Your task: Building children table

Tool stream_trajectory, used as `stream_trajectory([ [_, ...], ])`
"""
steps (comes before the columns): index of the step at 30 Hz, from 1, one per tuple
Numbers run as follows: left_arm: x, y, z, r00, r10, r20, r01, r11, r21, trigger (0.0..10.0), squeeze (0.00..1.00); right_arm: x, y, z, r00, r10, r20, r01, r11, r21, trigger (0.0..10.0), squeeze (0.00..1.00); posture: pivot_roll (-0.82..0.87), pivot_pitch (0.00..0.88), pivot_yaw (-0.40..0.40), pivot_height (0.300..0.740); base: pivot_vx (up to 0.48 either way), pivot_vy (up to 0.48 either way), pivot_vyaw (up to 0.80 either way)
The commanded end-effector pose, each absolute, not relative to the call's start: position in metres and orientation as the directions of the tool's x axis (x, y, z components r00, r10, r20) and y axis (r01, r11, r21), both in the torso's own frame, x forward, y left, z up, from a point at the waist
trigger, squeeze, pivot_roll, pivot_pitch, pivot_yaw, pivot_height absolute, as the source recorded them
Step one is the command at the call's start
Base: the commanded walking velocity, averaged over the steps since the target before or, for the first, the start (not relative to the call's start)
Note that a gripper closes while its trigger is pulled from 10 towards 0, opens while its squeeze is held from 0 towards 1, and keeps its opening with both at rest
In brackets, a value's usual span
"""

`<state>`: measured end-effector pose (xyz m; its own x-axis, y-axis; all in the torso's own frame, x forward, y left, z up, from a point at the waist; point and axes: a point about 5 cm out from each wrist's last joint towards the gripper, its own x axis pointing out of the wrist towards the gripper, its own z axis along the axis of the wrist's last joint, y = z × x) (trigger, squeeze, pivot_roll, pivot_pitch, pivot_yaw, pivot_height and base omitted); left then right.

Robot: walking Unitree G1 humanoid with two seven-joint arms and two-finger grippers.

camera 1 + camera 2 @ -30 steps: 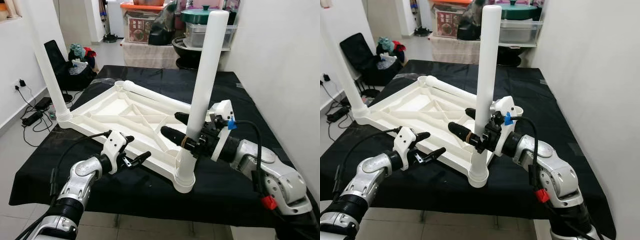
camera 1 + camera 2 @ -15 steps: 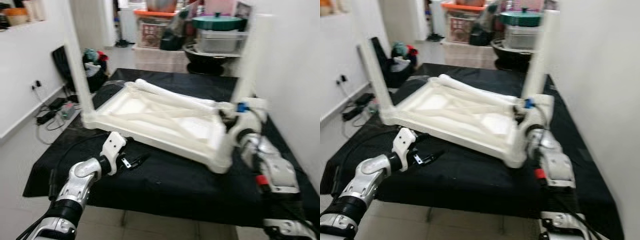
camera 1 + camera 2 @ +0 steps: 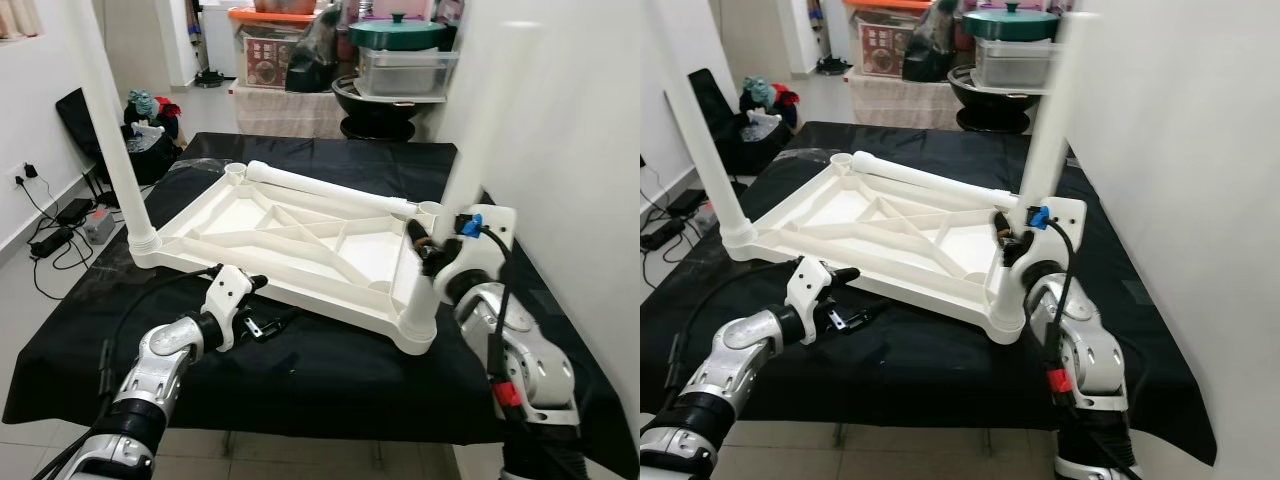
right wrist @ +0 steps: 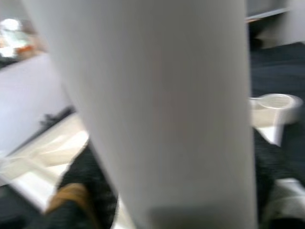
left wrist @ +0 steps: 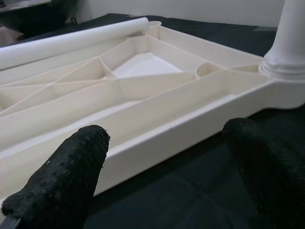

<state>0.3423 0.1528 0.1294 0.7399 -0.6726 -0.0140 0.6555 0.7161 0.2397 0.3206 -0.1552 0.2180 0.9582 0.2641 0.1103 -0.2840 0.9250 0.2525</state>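
since the earlier frame the head camera has swung and steadied, and the right gripper has moved right and slightly farther from the robot's body with the near-right leg in its grasp; against the black-covered table the white tabletop looks to have turned and slid toward the right of frame too, though the camera's own move makes that hard to judge. the left gripper sits much as before, low left of centre.

the upturned tabletop lies underside up on the black cloth in the middle of the frame. one leg stands in the corner socket at left, the near-right leg stands in its socket right of centre, and a third leg lies loose along the far edge beside an open socket.

the right gripper's fingers sit either side of the near-right leg, closed around it low on the shaft. the left gripper's fingers are spread apart with nothing between them, just short of the tabletop's near rim.

the step in hand looks like seating this leg. next would be to press or twist it home, let go, then fetch the loose leg.

in the upper part of the frame, a clear plastic bin carries a green lidded pot; what is inside i cannot tell.
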Motion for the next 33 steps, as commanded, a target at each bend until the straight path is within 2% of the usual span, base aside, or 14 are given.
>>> stream_trajectory([
  [1, 0.341, 0.154, 0.126, 0.737, -0.675, -0.03, 0.662, 0.712, 0.234, 10.0, 0.0, 0.311, -0.133, 0.241, 0.856, 0.471, 0.212, -0.512, 0.83, 0.222, 10.0, 0.8, 0.04, 0.0, -0.044, 0.74, 0.0, 0.0, 0.0],
  [2, 0.341, 0.155, 0.126, 0.738, -0.674, -0.029, 0.661, 0.713, 0.233, 10.0, 0.0, 0.303, -0.127, 0.246, 0.787, 0.574, 0.226, -0.614, 0.765, 0.193, 10.0, 0.0, 0.04, 0.0, -0.044, 0.74, 0.0, 0.0, 0.0],
  [9, 0.34, 0.155, 0.126, 0.733, -0.679, -0.03, 0.666, 0.709, 0.23, 10.0, 0.0, 0.268, -0.113, 0.244, 0.483, 0.865, 0.134, -0.875, 0.482, 0.039, 10.0, 0.0, 0.04, 0.0, -0.044, 0.74, 0.0, 0.0, 0.0],
  [14, 0.341, 0.155, 0.127, 0.733, -0.679, -0.028, 0.666, 0.709, 0.232, 10.0, 0.0, 0.27, -0.117, 0.237, 0.467, 0.881, 0.08, -0.884, 0.468, 0.009, 10.0, 0.0, 0.04, 0.0, -0.045, 0.74, 0.0, 0.0, 0.0],
  [15, 0.341, 0.155, 0.127, 0.734, -0.679, -0.028, 0.665, 0.709, 0.234, 10.0, 0.0, 0.277, -0.121, 0.233, 0.509, 0.859, 0.054, -0.861, 0.509, 0.006, 4.0, 0.0, 0.04, 0.0, -0.045, 0.74, 0.0, 0.0, 0.0],
  [16, 0.341, 0.155, 0.127, 0.734, -0.679, -0.028, 0.665, 0.709, 0.234, 10.0, 0.0, 0.277, -0.121, 0.233, 0.509, 0.859, 0.054, -0.861, 0.509, 0.006, 4.0, 0.0, 0.04, 0.0, -0.045, 0.74, 0.0, 0.0, 0.0],
  [17, 0.341, 0.155, 0.127, 0.734, -0.679, -0.028, 0.665, 0.709, 0.235, 10.0, 0.0, 0.291, -0.129, 0.226, 0.604, 0.797, 0.015, -0.797, 0.603, 0.019, 0.0, 0.0, 0.04, 0.0, -0.044, 0.74, 0.0, 0.0, 0.0],
  [18, 0.341, 0.155, 0.127, 0.734, -0.678, -0.028, 0.664, 0.709, 0.236, 10.0, 0.0, 0.309, -0.142, 0.217, 0.741, 0.671, -0.036, -0.67, 0.742, 0.023, 0.0, 0.0, 0.04, 0.0, -0.043, 0.74, 0.0, 0.0, 0.0],
  [22, 0.341, 0.155, 0.127, 0.734, -0.678, -0.029, 0.664, 0.709, 0.237, 10.0, 0.0, 0.319, -0.151, 0.212, 0.817, 0.573, -0.072, -0.573, 0.819, 0.019, 0.0, 0.0, 0.04, 0.0, -0.042, 0.74, 0.0, 0.0, 0.0],
  [24, 0.341, 0.155, 0.127, 0.735, -0.677, -0.029, 0.663, 0.71, 0.237, 10.0, 0.0, 0.338, -0.194, 0.203, 0.975, 0.194, -0.109, -0.194, 0.981, 0.008, 0.0, 0.0, 0.04, 0.0, -0.042, 0.74, 0.0, 0.0, 0.0],
  [27, 0.341, 0.155, 0.127, 0.737, -0.676, -0.028, 0.661, 0.711, 0.238, 10.0, 0.0, 0.332, -0.237, 0.189, 0.969, -0.208, -0.131, 0.216, 0.975, 0.054, 0.0, 0.0, 0.04, 0.0, -0.038, 0.74, 0.0, 0.0, 0.0],
  [31, 0.341, 0.155, 0.126, 0.737, -0.675, -0.029, 0.661, 0.711, 0.238, 10.0, 0.0, 0.327, -0.24, 0.184, 0.953, -0.263, -0.149, 0.273, 0.96, 0.055, 0.0, 0.0, 0.03, 0.0, -0.035, 0.74, 0.0, 0.0, 0.0],
  [32, 0.341, 0.155, 0.126, 0.737, -0.675, -0.03, 0.661, 0.711, 0.239, 10.0, 0.0, 0.324, -0.236, 0.18, 0.948, -0.268, -0.171, 0.281, 0.958, 0.057, 4.5, 0.0, 0.03, 0.0, -0.034, 0.74, 0.0, 0.0, 0.0],
  [33, 0.342, 0.154, 0.126, 0.736, -0.676, -0.03, 0.662, 0.71, 0.238, 10.0, 0.0, 0.322, -0.228, 0.177, 0.951, -0.25, -0.18, 0.269, 0.958, 0.095, 10.0, 0.0, 0.03, 0.0, -0.03, 0.74, 0.0, 0.0, 0.0],
])
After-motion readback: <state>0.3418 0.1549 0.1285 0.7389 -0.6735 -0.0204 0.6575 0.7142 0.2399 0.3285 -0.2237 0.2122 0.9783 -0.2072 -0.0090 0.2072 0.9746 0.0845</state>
